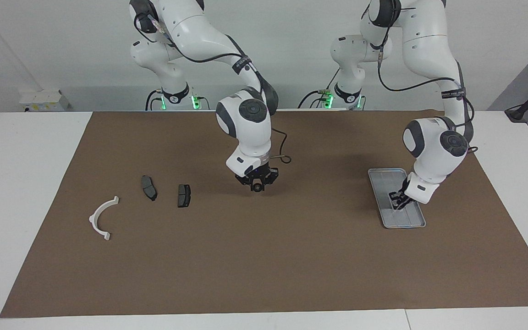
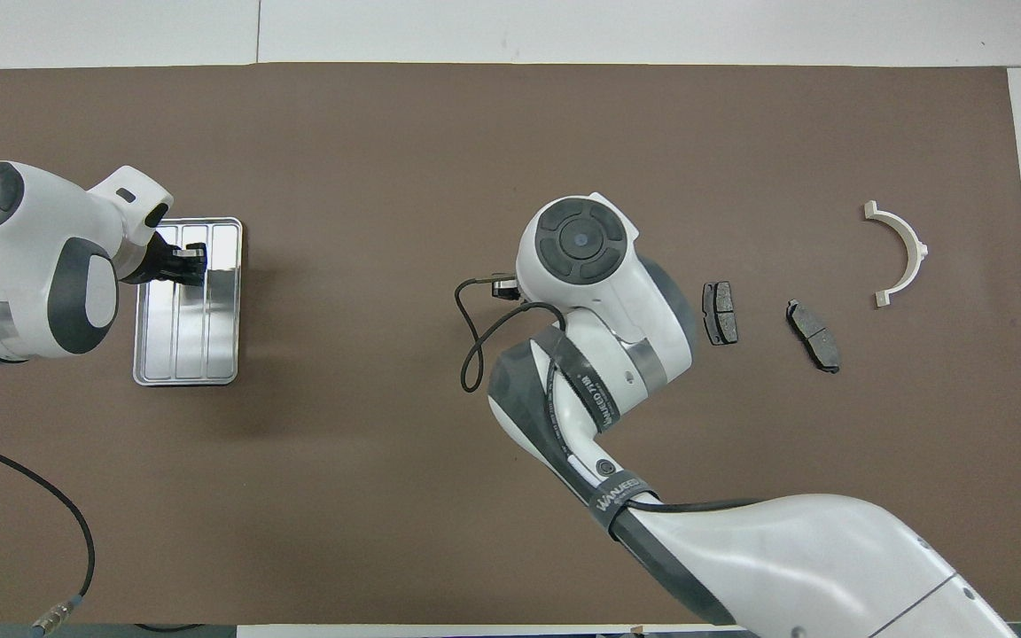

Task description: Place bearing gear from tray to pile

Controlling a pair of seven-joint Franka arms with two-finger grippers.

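My right gripper (image 1: 257,185) hangs a little above the middle of the brown mat, shut on a small dark round bearing gear (image 1: 257,187). In the overhead view its own wrist hides both. The silver-grey tray (image 1: 385,172) lies toward the left arm's end and shows nothing inside; it also shows in the overhead view (image 2: 209,354). My left gripper (image 1: 397,201) is low over the tray, seen from above too (image 2: 184,264). The pile lies toward the right arm's end: a white arc (image 1: 101,217) and two dark brake-pad pieces (image 1: 149,187) (image 1: 184,195).
A brown mat (image 1: 264,266) covers the table's middle, with white table surface around it. A black cable loops beside the right wrist (image 2: 473,341). The pile also shows in the overhead view: the white arc (image 2: 905,257) and the pads (image 2: 720,312) (image 2: 814,334).
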